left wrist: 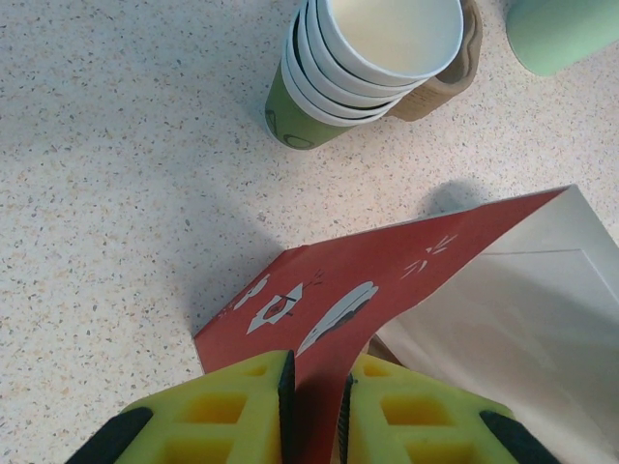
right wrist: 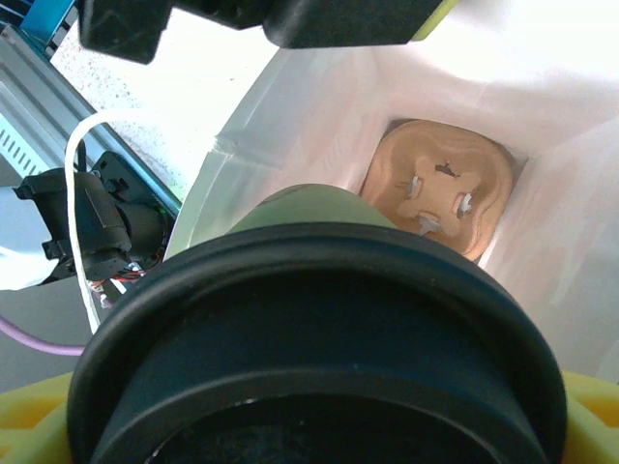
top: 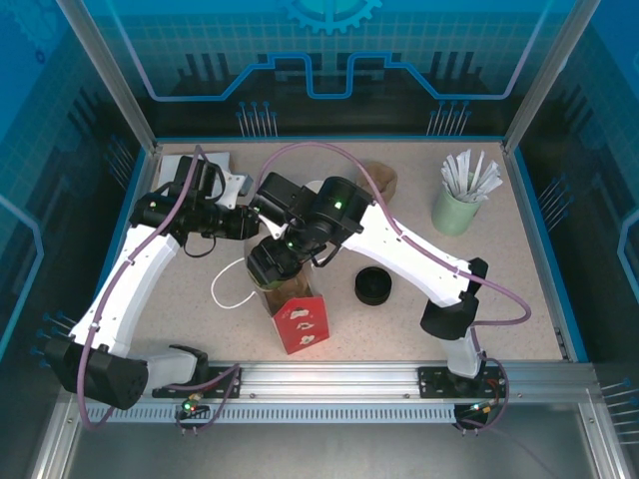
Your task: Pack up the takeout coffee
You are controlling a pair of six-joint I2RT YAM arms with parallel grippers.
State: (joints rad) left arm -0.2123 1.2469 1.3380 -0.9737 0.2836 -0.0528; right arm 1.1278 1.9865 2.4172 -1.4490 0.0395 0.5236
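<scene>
The takeout coffee (right wrist: 311,205), a green-walled cup under a black lid (right wrist: 319,319), hangs over the open mouth of a red paper bag (top: 301,321). My right gripper (top: 273,261) is shut on it, and yellow fingers (right wrist: 592,414) show at both sides of the lid. The bag's inside is white, and a brown pulp carrier (right wrist: 440,198) lies on its bottom. My left gripper (left wrist: 316,382) is shut on the bag's red wall (left wrist: 368,280) and holds the rim (top: 258,232).
A stack of green cups with white rims (left wrist: 372,63) stands beyond the bag beside a brown pulp carrier. The pale mint cup of white sticks (top: 459,200) is at the back right. A loose black lid (top: 372,286) lies right of the bag. The bag's white handle (top: 228,291) loops left.
</scene>
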